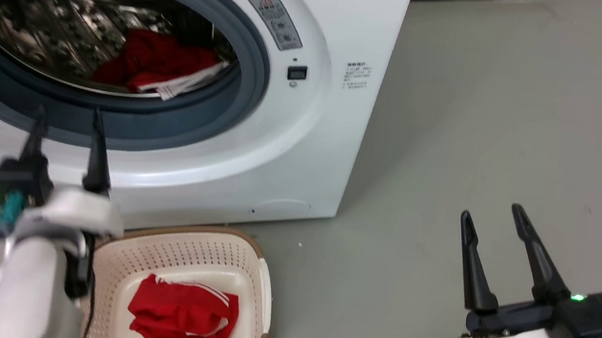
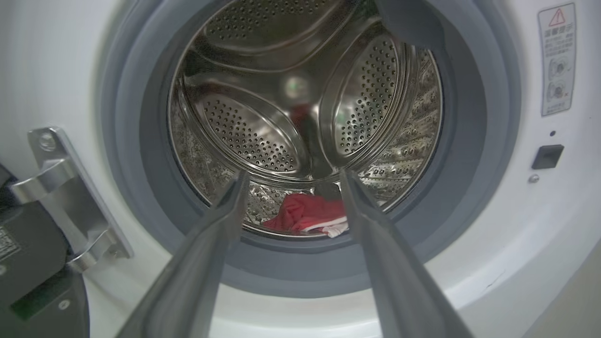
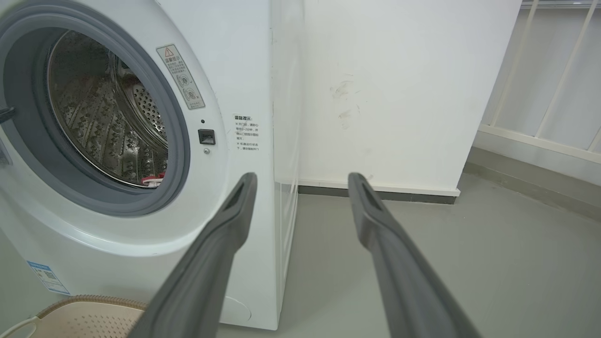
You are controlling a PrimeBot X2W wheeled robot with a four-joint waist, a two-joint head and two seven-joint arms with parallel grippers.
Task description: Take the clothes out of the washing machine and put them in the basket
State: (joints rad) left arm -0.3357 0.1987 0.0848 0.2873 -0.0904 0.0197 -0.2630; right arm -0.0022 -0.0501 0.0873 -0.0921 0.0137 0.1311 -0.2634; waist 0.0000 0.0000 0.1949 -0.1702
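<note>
A: We see one red garment low in the steel drum of the washing machine, close behind the grey rubber seal.

B: Yes. We make it out as soft, bright red and crumpled into a heap, with a white striped edge turned out toward the opening. In the left wrist view it appears small and low, between the two fingers of our left end effector.

A: And a second red garment lies in the basket.

B: We see it bunched on the basket's bottom, the same bright red, with thin white stripes along its upper fold. The basket is cream and perforated, with a brown woven-look rim. It stands on the grey floor just in front of the machine, below the porthole.

A: How do our end effectors stand?

B: The left one has its fingers spread apart with nothing between them. It is held in front of the porthole's lower edge, pointing into the opening, above the basket's left side.

A: And the right?

B: Our right end effector is likewise spread wide and empty. It hangs over the floor to the right of the machine, well apart from both garments and the basket.

A: The drum itself?

B: Shiny, dimpled and perforated, with a faint red reflection at its back.
</note>
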